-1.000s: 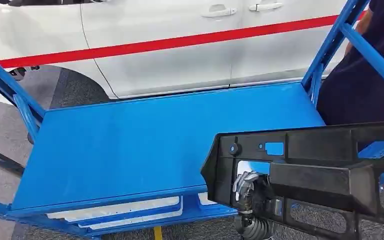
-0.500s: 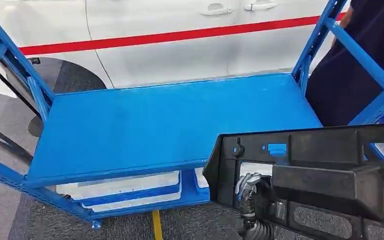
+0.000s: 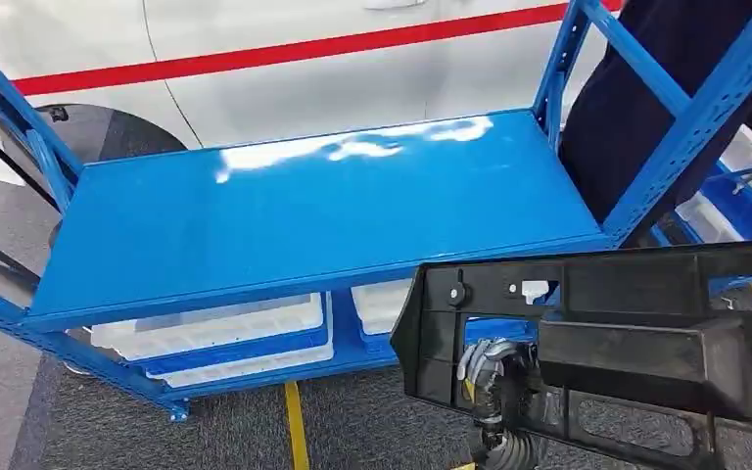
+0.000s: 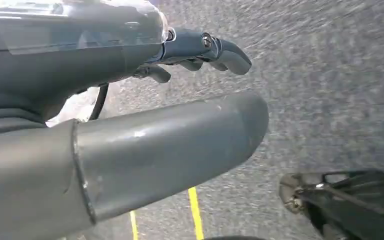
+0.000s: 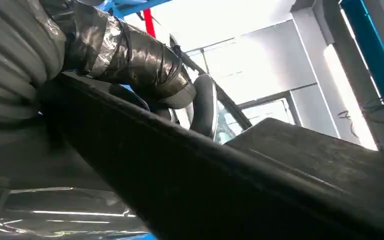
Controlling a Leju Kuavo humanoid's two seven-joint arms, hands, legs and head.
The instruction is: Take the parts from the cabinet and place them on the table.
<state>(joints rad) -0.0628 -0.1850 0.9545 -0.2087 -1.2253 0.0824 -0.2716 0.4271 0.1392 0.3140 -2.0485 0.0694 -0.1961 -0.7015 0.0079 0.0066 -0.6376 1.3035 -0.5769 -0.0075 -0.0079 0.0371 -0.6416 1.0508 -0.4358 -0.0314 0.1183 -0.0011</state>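
The robot's left hand (image 4: 130, 100) has a thick smooth grey thumb, darker screw-jointed fingers (image 4: 215, 47) and a black cable, while its right hand (image 5: 130, 55) wears crinkled black tape beside a ribbed grey cover.

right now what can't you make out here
- Black part: far end cut off by the head view's right edge.
- Right hand: its fingers mostly hidden behind the part.
- Person: mostly beyond the top edge, crossed by the blue rack.
- Floor: blurred in the left wrist view.
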